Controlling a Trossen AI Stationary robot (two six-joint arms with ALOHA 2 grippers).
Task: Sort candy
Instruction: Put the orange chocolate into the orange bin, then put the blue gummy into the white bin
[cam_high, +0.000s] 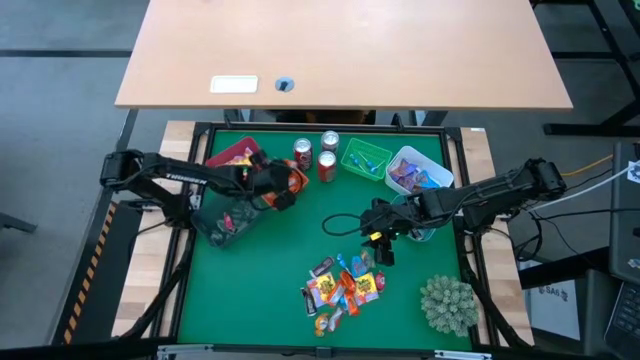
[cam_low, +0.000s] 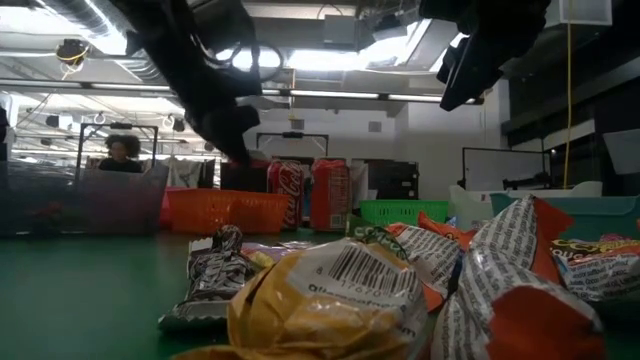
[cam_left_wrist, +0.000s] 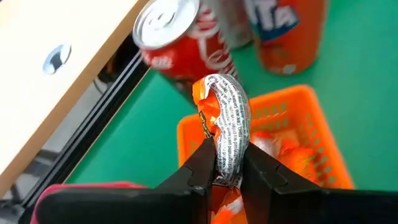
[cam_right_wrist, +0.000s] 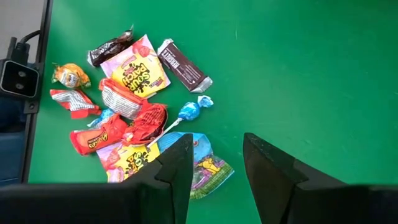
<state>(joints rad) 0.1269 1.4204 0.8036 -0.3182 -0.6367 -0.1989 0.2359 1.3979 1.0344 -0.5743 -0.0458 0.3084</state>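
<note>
A: Now, your left tool (cam_left_wrist: 227, 169)?
B: Pinching an orange-wrapped sweet (cam_left_wrist: 227, 118) above the orange basket (cam_left_wrist: 311, 134).
A: And your right tool (cam_right_wrist: 216, 163)?
B: Spread, hovering over the candy pile (cam_right_wrist: 134, 93) on the bench (cam_right_wrist: 311, 74).

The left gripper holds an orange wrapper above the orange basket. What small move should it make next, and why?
Probably open the fingers and let go. In the left wrist view the left gripper is shut on the orange-wrapped candy, which hangs directly over the orange basket that already holds orange pieces. The right gripper is open above the candy pile and does not interfere.
</note>
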